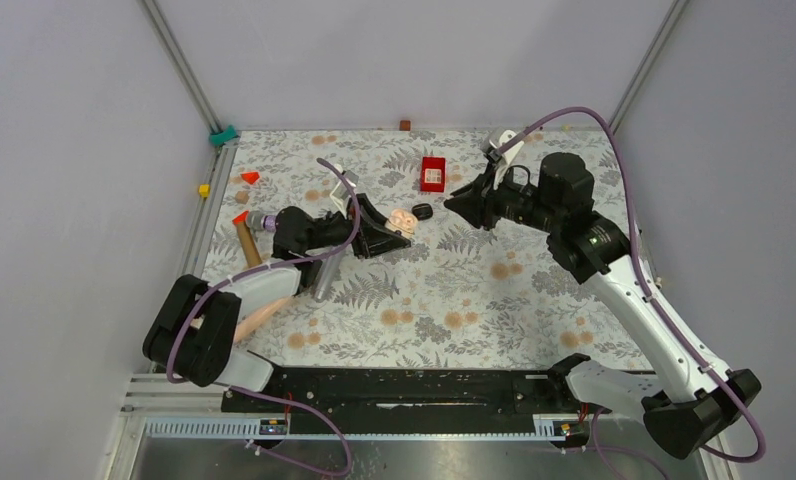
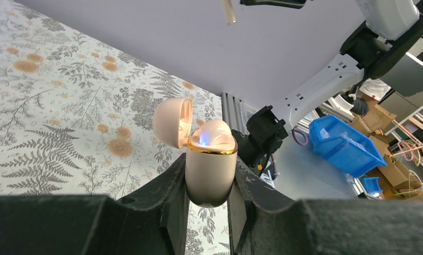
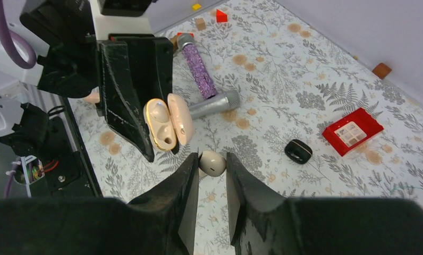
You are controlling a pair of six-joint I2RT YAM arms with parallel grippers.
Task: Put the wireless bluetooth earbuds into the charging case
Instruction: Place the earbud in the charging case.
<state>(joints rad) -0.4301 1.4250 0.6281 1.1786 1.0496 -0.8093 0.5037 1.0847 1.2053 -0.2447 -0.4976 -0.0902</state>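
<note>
Beige charging case [image 2: 209, 170], beige earbud [image 3: 212, 162], fern-patterned table [image 1: 534, 310]

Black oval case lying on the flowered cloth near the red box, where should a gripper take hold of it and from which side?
Grip the small glossy black oval case across its narrower middle, coming straight down from above. It lies flat on the flowered cloth, apart from the red square box, so both long sides look free for fingers.

Just right of charging case [image 3: 167, 125]: earbud [image 3: 212, 162]
</note>
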